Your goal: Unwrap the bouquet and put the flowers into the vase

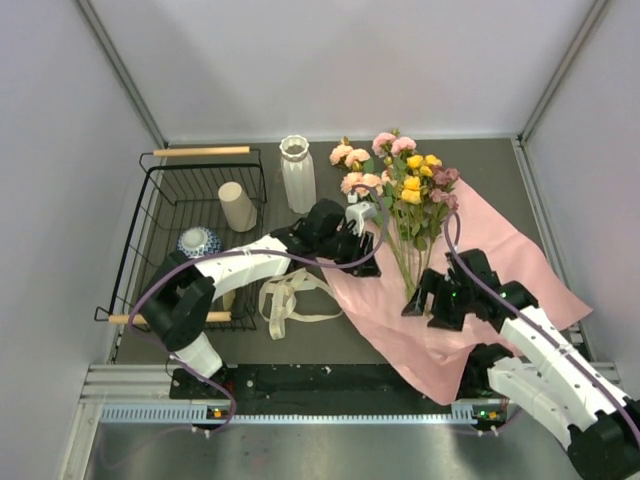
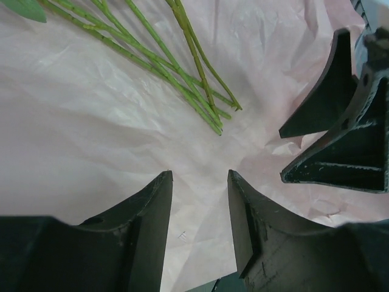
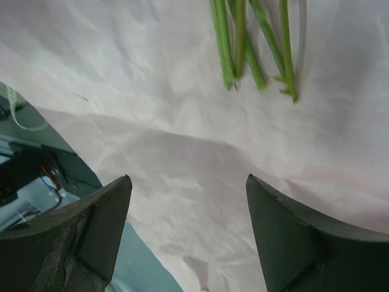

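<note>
Far left: black wire basket (image 1: 150,215), not part of job. Cream ribbon (image 1: 285,300) untied, loose on table (image 1: 320,345). Tall white ribbed vase (image 1: 298,175) upright behind, no flowers in it. Left end effector (image 2: 199,176) over opened pink paper wrap (image 1: 500,250), fingers parted, nothing between. Pink, peach, yellow and mauve roses (image 1: 405,190) lying on wrap, stems toward front, apart from vase. Right end effector (image 3: 188,179) near stem ends, spread wide, holding nothing. Unwrapping judged done; moving flowers into vase all left.

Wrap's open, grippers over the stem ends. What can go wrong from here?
The stems lie loose, flat on the paper: a pinch may catch paper or miss some.
Collision risk: left gripper and right gripper hover close together.
The vase is tall and narrow: inserting could tip it.
</note>
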### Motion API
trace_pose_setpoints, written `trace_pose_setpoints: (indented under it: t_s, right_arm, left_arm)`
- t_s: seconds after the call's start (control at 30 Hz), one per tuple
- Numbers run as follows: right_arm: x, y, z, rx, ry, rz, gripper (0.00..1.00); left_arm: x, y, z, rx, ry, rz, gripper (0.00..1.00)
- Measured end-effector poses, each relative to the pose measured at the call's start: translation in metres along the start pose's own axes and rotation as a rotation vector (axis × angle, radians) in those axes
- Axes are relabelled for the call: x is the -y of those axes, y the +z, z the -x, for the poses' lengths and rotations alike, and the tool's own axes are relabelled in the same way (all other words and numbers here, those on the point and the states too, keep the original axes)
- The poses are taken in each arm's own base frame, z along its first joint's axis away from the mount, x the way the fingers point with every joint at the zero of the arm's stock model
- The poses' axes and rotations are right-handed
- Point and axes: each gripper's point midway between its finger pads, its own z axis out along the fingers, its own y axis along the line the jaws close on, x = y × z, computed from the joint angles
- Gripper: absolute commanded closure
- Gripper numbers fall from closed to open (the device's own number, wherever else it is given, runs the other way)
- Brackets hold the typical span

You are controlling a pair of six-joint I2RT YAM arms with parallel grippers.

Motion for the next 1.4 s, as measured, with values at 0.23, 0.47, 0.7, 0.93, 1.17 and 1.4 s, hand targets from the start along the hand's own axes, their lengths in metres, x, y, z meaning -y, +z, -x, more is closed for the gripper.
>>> trace_pose_setpoints:
  t_s: [0.23,0.47,0.7,0.93,1.17,1.4]
  right_arm:
    - [-0.025,-0.003,0.082,0.243,-0.047,-0.072,0.3]
    - [-0.043,0.0,0.149,0.403,-0.144,-0.143,0.53]
    - [-0.05,0.022,0.168,0.412,-0.217,-0.138,0.67]
    - [-0.06,0.049,0.18,0.377,-0.336,-0.1,0.6]
    - [-0.07,0.077,0.193,0.326,-0.491,-0.141,0.62]
    - [-0.099,0.096,0.203,0.369,-0.692,-0.216,0.7]
  left_arm:
    - [0.007,-0.021,0.012,0.068,0.023,0.035,0.48]
    - [0.02,-0.072,0.032,0.222,0.081,0.099,0.39]
    - [0.024,-0.11,0.04,0.34,0.106,0.147,0.38]
    - [0.016,-0.106,0.029,0.314,0.085,0.16,0.37]
    - [0.014,-0.1,0.025,0.29,0.069,0.154,0.37]
    - [0.014,-0.099,0.021,0.273,0.063,0.151,0.37]
